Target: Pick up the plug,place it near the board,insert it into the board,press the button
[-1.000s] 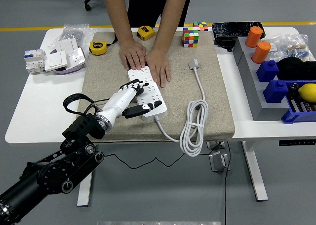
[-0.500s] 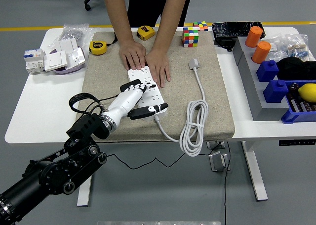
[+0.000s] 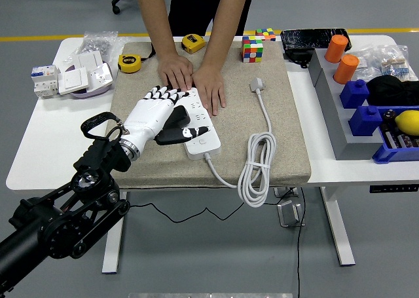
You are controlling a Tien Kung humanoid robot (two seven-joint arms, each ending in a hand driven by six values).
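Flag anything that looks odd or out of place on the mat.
The white plug lies loose on the beige mat, its cable coiled, not inserted in the white power strip. A person's hands pin the strip while the left hand hovers over it.

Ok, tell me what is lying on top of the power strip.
The robot hand covers the power strip left side; a person's hands press its far end. Sockets beneath are hidden.

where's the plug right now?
Head view: the black plug is on the white power strip, by the robot's left hand.
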